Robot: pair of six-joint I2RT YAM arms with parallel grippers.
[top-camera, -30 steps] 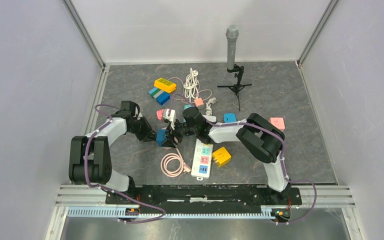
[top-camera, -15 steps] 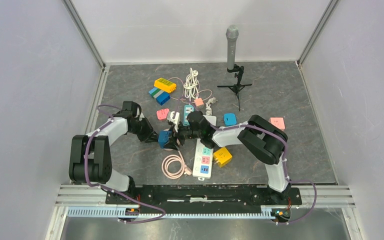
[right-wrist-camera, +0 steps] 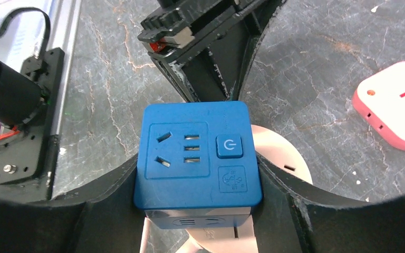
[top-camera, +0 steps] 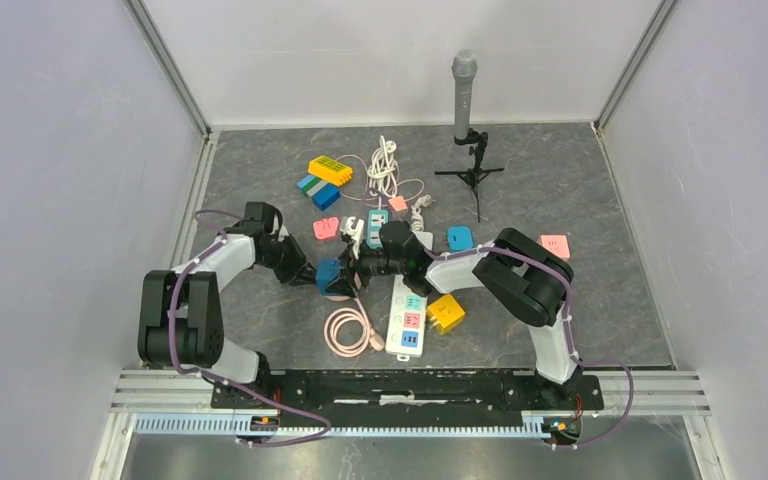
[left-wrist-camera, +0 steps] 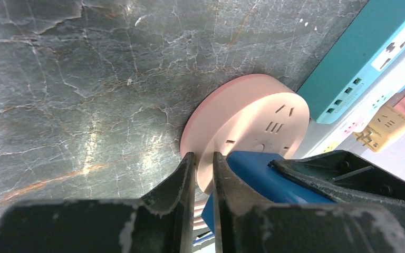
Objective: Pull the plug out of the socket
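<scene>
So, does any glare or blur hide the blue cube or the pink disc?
Left wrist view: light glares on the table, the near fingers are blurred, the pink disc is sharp. Right wrist view: the blue cube is sharp and evenly lit.

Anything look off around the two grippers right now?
Nothing looks spilled or broken. One oddity: the left gripper pinches only the thin rim of the pink round socket, which is a slim hold. The right gripper clamps the blue cube plug, which does not look separated yet.
</scene>
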